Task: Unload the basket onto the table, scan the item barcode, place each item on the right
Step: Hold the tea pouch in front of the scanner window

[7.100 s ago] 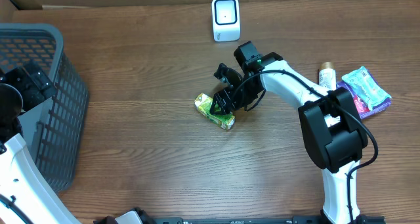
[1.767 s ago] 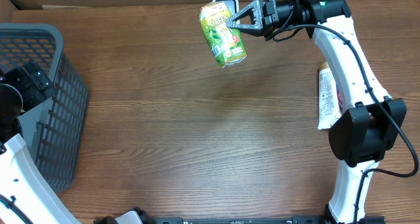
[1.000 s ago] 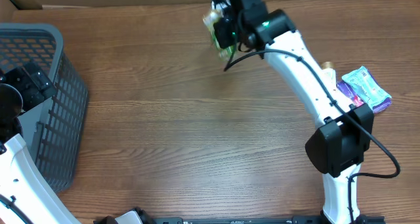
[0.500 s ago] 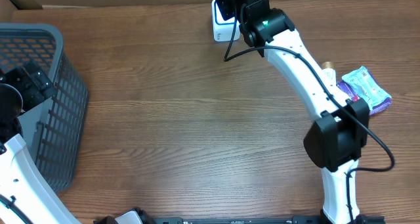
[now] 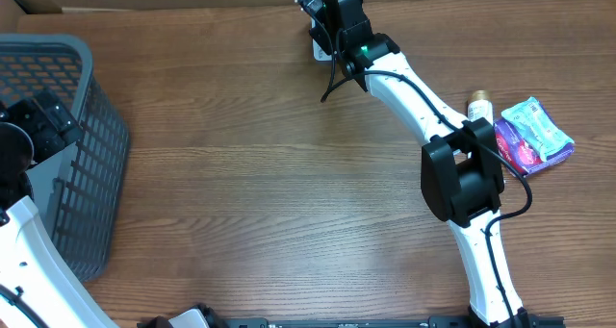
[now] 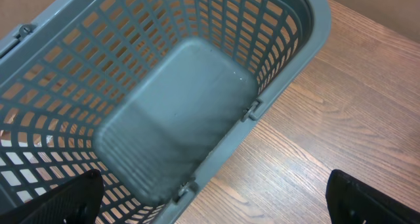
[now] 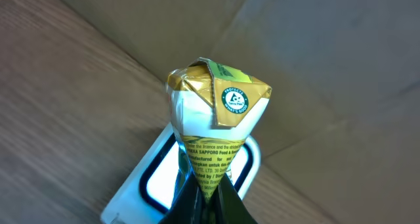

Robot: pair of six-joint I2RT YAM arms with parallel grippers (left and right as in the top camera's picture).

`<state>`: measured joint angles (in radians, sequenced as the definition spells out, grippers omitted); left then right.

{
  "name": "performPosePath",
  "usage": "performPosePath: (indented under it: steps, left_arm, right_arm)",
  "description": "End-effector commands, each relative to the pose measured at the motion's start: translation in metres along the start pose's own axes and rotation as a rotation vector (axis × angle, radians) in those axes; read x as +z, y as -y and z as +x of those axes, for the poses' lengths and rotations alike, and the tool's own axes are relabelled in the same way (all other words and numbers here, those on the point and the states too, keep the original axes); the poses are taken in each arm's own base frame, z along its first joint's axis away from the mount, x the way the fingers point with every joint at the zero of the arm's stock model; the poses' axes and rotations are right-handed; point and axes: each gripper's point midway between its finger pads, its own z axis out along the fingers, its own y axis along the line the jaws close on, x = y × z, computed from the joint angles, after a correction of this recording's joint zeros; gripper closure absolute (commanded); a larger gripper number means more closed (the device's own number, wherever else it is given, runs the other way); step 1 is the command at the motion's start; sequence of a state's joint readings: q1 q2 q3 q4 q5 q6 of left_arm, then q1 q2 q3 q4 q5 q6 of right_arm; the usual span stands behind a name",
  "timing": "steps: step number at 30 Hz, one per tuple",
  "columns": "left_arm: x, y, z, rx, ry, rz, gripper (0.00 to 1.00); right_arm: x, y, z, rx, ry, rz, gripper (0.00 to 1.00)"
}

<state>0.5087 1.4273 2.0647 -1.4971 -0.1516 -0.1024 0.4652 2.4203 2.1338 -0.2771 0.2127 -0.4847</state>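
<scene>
The scan looks close to its key point: the right gripper [image 7: 209,201] is clamped on the lower end of the carton [image 7: 216,119] and holds it off the table, just above the scanner [image 7: 141,188], the carton's folded top pointing away from the fingers and its body crossing the scanner's dark-rimmed window in the right wrist view. Picking up and carrying therefore seem done. What is left, by my judgement, is the read itself, and nothing shows whether the barcode faces the window; only fine print and a round logo are readable, so a turn of the carton may be needed. Far from the scanner, at the left edge of the table, the left gripper [image 6: 216,201] hangs over the basket [image 6: 308,27] with its jaws spread wide, holding nothing. The basket's floor shows bare; nothing lies in it. A pouch [image 5: 534,136] and a small bottle [image 5: 478,107] lie well apart from the scanner, beside the right arm's elbow, untouched.
</scene>
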Motion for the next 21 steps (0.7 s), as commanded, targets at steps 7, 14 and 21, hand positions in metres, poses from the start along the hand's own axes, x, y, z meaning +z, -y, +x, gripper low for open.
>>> performPosePath:
  steps: [7, 14, 21]
  left_arm:
    - [-0.001, -0.001, -0.003, -0.013, 0.009, -0.005, 0.00]
    - [-0.001, -0.001, -0.003, -0.013, 0.009, -0.005, 0.00]
    - [-0.001, -0.001, -0.003, -0.013, 0.009, -0.005, 0.00]
  right_arm:
    - [-0.021, 0.024, -0.043, -0.095, 0.094, 0.078, 0.96]
    - [-0.025, 0.021, -0.055, -0.134, 0.123, 0.106, 0.96]
    - [-0.025, 0.019, -0.056, -0.140, 0.132, 0.096, 0.96]
